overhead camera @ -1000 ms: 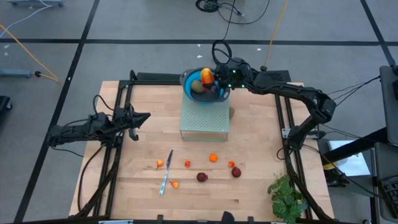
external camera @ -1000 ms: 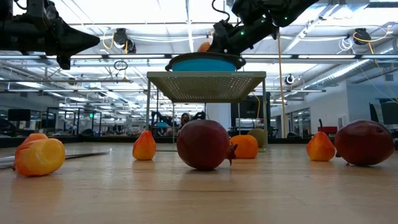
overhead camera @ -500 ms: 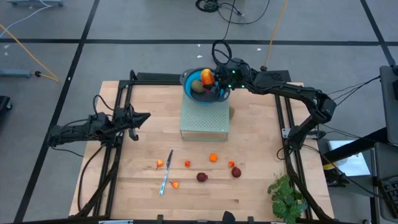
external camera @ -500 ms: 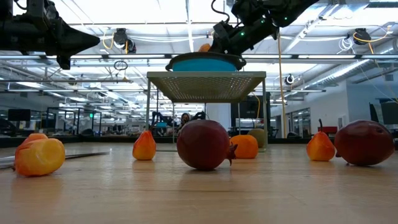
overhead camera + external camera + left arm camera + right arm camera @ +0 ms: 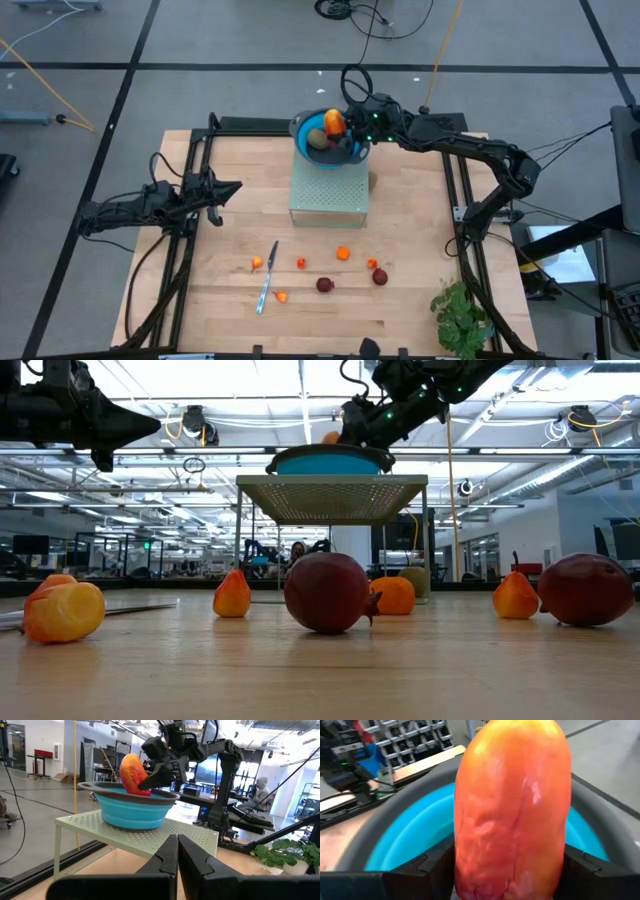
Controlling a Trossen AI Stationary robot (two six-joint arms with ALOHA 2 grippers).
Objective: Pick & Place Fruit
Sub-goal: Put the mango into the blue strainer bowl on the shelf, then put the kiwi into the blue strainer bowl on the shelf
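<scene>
nothing moved; fruit (image 5: 343, 253) scattered on wooden table (image 5: 400, 300)

Setting: a large open-plan robotics lab or industrial workshop. Indicators: exposed ceiling trusses with strip lighting (image 5: 520, 385), taped grey floor (image 5: 200, 40) with loose cables (image 5: 385, 20), rows of further workstations (image 5: 130, 550), a seated person (image 5: 260, 790) at a bench, and a wooden table (image 5: 400, 300) framed by 2 arm mounts.
</scene>
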